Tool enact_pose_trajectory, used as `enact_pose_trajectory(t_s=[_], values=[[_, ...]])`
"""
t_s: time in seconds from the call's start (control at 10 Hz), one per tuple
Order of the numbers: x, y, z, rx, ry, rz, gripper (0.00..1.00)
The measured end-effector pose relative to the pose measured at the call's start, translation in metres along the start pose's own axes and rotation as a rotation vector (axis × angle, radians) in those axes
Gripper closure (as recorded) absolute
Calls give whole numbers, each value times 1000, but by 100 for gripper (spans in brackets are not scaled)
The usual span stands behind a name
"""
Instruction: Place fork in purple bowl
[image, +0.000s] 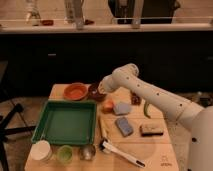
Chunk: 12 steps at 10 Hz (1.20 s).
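Observation:
The purple bowl (93, 93) sits at the back of the wooden table (155, 150), just right of the orange bowl (75, 91). My gripper (101, 88) is at the end of the white arm that reaches in from the right. It hangs over the right rim of the purple bowl and covers part of it. The fork does not show anywhere; it may be hidden by the gripper.
A green tray (66, 121) fills the table's left. In front stand a white cup (41, 150), green cup (64, 153) and metal cup (87, 151). A white-handled utensil (122, 154), blue sponge (124, 126), brown block (151, 130) and green pepper (146, 109) lie on the right.

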<state>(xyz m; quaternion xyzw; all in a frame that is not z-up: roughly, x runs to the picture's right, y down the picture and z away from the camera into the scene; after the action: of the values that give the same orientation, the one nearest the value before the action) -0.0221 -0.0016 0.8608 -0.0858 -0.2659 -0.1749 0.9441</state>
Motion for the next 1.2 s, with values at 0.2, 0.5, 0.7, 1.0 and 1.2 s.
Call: enact_pose_trajectory(t_s=[0.2, 0.5, 0.7, 1.0, 1.2], values=[[-4, -9, 12, -9, -10, -7, 100], [0, -18, 24, -16, -13, -4, 100], [8, -22, 30, -21, -9, 5, 100], [26, -18, 37, -38, 5, 31, 100], [33, -12, 46, -60, 10, 40, 100]])
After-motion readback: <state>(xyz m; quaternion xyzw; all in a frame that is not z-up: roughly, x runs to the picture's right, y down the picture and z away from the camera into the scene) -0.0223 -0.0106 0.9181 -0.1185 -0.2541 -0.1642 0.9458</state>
